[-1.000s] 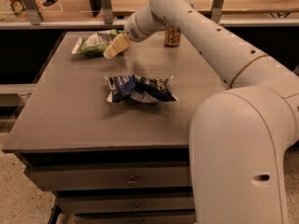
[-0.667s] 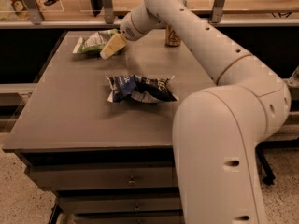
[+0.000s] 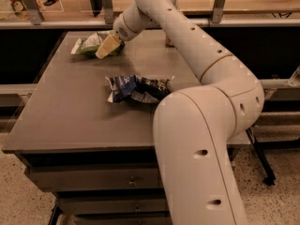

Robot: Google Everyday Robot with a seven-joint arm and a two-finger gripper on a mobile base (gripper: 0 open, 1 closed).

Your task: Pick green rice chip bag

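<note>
The green rice chip bag [image 3: 88,44] lies at the far left of the grey table [image 3: 70,107], shiny green with a white panel. My gripper [image 3: 107,47] reaches down at the bag's right end, its pale fingers right against the foil. The arm stretches from the lower right across the table and covers part of the bag's right side.
A crumpled dark blue and white snack bag [image 3: 137,88] lies in the middle of the table. The gold drink can is almost hidden behind my arm at the back. A rail with metal posts [image 3: 108,3] runs behind the table. Drawers sit below the tabletop.
My arm has swung further left and forward, so the gripper now sits closer over the green bag. The can has become hidden behind the arm.
</note>
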